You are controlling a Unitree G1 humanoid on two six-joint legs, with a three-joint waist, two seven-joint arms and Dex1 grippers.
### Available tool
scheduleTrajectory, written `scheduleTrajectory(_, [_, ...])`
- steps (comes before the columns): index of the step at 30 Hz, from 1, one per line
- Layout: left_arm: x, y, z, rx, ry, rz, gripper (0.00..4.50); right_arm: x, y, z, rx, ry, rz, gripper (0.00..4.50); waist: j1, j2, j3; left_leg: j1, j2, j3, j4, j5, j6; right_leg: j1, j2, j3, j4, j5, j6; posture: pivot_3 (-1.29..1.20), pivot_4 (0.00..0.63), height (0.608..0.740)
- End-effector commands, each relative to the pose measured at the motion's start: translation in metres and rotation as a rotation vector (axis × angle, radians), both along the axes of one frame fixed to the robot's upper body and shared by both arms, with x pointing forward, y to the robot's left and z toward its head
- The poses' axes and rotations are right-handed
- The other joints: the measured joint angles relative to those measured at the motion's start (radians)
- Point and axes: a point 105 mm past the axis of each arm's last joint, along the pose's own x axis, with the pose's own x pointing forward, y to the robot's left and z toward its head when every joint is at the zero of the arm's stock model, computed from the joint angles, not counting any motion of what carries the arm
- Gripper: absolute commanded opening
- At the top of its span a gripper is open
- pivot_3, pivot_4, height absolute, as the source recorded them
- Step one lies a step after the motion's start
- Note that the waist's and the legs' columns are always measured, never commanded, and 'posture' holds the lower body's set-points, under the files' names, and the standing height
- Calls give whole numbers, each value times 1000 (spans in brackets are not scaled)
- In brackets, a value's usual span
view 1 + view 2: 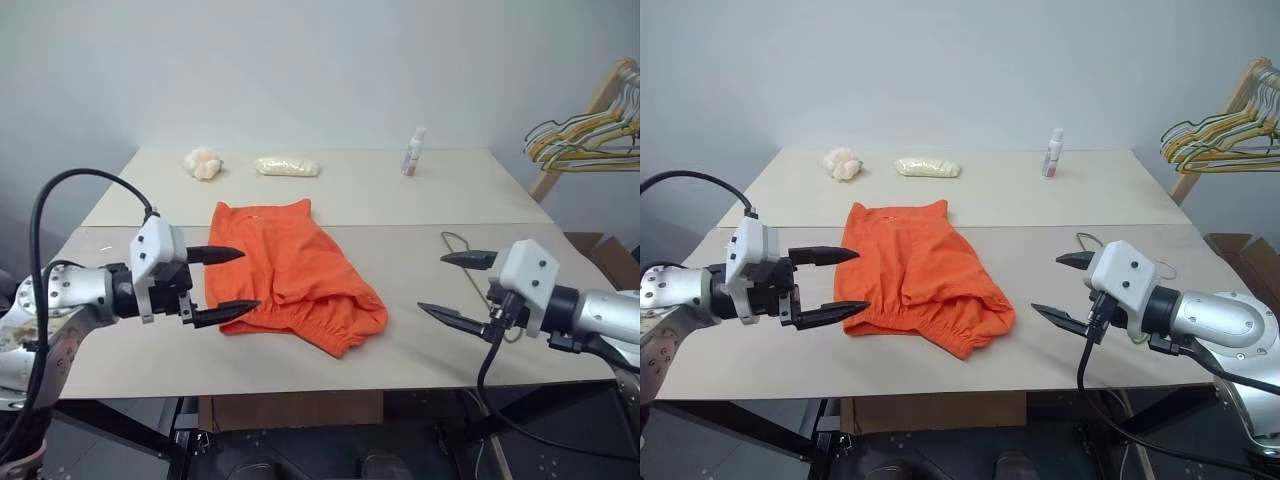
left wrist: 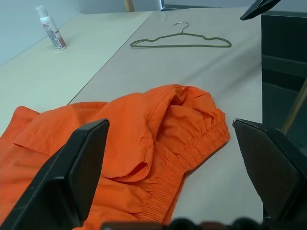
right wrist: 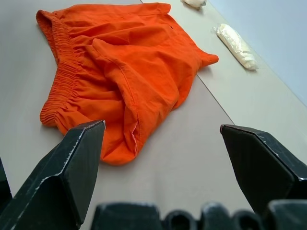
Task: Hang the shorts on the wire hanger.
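Observation:
The bright orange shorts (image 1: 290,275) lie crumpled on the beige table (image 1: 400,340), gathered waistband toward the front edge. The thin dark wire hanger (image 2: 180,46) lies flat on the table to their right, partly hidden behind my right hand in the eye views. My left gripper (image 1: 250,279) hovers open just left of the shorts, its fingers pointing at the cloth without touching it. Over the table's right side, my right gripper (image 1: 432,282) is open too, pointing left at the shorts from a short distance. Both hold nothing.
At the table's far side stand a small white bottle (image 1: 412,153), a pale packet (image 1: 287,167) and a peach-coloured lump (image 1: 203,163). A bunch of coloured hangers (image 1: 585,135) hangs on a wooden rack at the right, beyond the table edge.

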Motion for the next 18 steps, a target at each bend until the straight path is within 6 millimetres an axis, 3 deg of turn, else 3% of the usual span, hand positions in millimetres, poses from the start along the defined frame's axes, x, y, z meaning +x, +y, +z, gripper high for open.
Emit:
scheduleTrajectory(1, [-1,1,13,-11,-52,6,4500,-1,2,11,-2,-57,18,4457,0,0,0,0,0,0,0,0,0,0,0,0,0,0,0,-77,0,740])
scheduleTrajectory(12, [-4,3,11,-1,-38,14,4500,-2,7,10,-1,-57,40,4457,6,0,0,0,0,0,0,0,0,0,0,0,0,0,0,-63,0,740])
scheduleTrajectory(18, [-6,3,9,2,-39,13,4500,-7,26,-10,-115,-15,142,4457,8,0,0,0,0,0,0,0,0,0,0,0,0,0,0,-69,0,740])
